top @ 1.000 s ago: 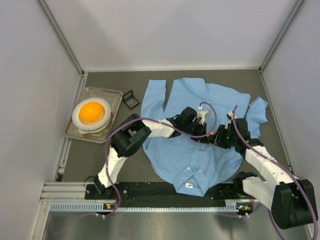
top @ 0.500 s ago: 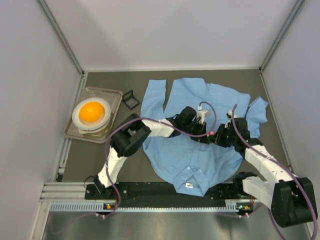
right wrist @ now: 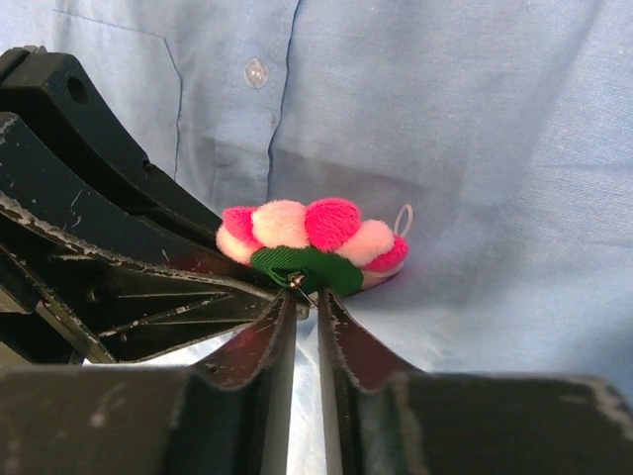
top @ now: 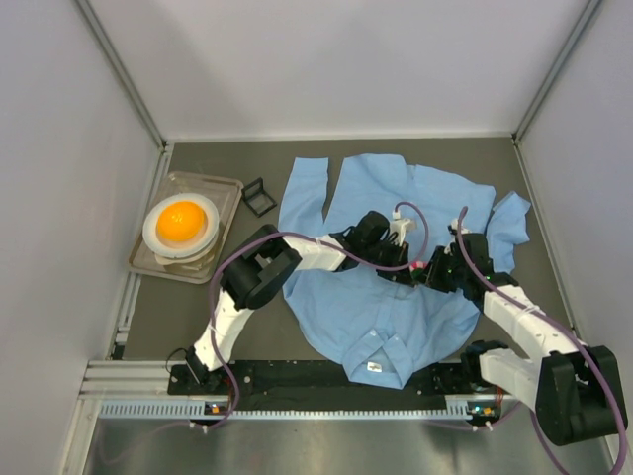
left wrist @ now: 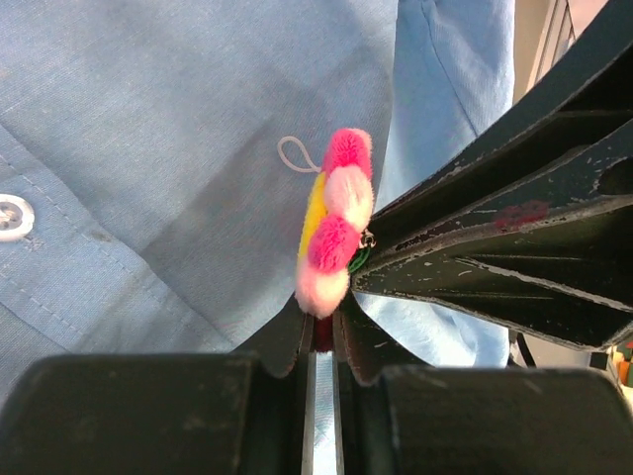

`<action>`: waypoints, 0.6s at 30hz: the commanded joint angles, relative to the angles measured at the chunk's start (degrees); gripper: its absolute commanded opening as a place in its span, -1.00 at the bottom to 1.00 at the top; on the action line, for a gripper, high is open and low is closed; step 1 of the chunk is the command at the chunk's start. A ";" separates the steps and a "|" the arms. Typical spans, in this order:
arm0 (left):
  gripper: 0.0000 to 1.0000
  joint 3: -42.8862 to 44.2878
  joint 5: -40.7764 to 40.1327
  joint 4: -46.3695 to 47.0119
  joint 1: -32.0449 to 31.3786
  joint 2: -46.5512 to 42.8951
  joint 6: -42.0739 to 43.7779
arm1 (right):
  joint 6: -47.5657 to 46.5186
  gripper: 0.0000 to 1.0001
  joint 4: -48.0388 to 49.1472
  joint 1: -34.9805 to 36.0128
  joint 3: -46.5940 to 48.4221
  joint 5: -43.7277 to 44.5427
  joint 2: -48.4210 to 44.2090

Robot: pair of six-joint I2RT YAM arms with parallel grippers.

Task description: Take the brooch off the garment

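Fingertips of the left gripper (top: 401, 265) and the right gripper (top: 431, 269) are meeting over the chest of the shirt (top: 376, 317) in the overhead view. The brooch (top: 419, 265) is showing as a pink speck between them, and the jaws are too small to read from up there. From the left wrist, the left gripper (left wrist: 318, 336) is pinching the lower edge of the brooch (left wrist: 331, 223), its jaws nearly together, while the right gripper (left wrist: 364, 255) is reaching in at the back. The flower is standing on edge above the shirt (left wrist: 148, 148). From the right wrist, the right gripper (right wrist: 305, 297) is closing narrowly on the green backing and what looks like the metal clasp of the brooch (right wrist: 316, 233), below a button (right wrist: 255, 72). Judging from this, the grasp is made and the freeing is under way. Whether the pin is passing through the cloth is hidden, so unpinning and lifting away are probably left.
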 commanded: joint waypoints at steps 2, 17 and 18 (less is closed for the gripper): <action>-1.00 2.37 3.54 2.71 0.11 0.44 -1.61 | -0.34 -0.81 2.28 -0.06 0.56 -0.28 -0.07; -1.00 4.12 9.61 -3.26 0.46 2.46 -3.99 | -0.43 -1.00 4.04 -0.06 0.30 2.88 -2.45; -1.00 4.21 9.87 -3.70 0.46 2.46 -3.98 | -0.60 -1.00 4.22 -0.06 0.21 2.97 -2.54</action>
